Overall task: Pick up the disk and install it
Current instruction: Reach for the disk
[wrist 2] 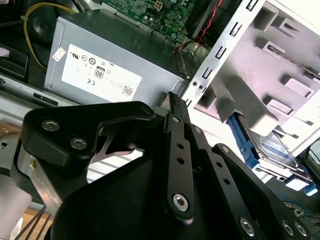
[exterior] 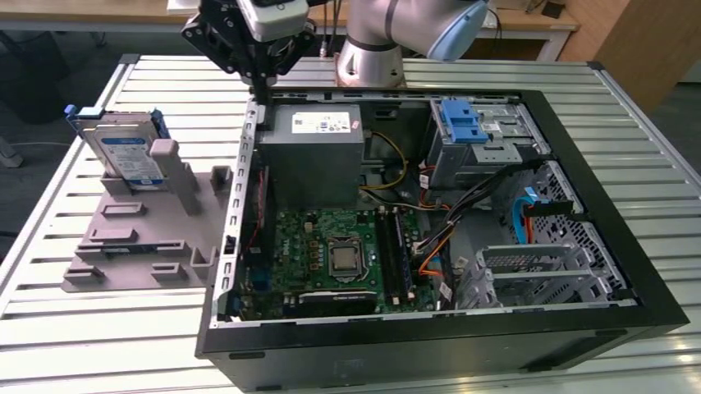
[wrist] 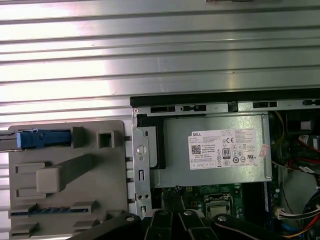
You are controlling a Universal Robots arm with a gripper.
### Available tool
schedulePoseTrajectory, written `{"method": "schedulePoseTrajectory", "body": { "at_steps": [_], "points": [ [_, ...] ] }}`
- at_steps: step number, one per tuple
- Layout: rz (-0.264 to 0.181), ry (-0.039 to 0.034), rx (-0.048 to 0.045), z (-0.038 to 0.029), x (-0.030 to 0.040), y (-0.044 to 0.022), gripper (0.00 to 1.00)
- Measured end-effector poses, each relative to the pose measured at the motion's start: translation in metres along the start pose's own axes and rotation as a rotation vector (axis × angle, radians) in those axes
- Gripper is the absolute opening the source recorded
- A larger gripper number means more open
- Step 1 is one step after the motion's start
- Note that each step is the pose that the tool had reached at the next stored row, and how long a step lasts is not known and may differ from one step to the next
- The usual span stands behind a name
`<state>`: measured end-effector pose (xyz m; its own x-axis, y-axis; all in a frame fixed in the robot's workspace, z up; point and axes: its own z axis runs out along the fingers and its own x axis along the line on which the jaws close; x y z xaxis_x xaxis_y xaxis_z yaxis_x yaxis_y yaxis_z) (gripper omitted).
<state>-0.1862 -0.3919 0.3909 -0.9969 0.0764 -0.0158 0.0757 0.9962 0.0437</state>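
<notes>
Disk (exterior: 118,153) well apart from pincer (exterior: 263,80)

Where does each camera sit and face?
Exterior view: off the arm, looking down into the open computer case; arm and gripper show.
Second wrist view: at the wrist, looking past the gripper at the power supply and disk.
First wrist view: at the wrist, looking down on the power supply and grey stand; gripper shows.
All three share the power supply.

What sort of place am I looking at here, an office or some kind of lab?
Likely a robotics lab bench: a silver robot arm stands at a slatted metal table beside an open black computer case, and a silver hard drive sits in a grey plastic fixture.
</notes>
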Motion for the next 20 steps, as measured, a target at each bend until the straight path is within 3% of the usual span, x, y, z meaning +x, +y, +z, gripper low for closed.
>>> {"method": "schedulePoseTrajectory", "body": {
  "at_steps": [20],
  "points": [
    [0.0, 0.0007, 0.0, 0.0006, 0.0084, -0.0002, 0.11]
  ]
}}
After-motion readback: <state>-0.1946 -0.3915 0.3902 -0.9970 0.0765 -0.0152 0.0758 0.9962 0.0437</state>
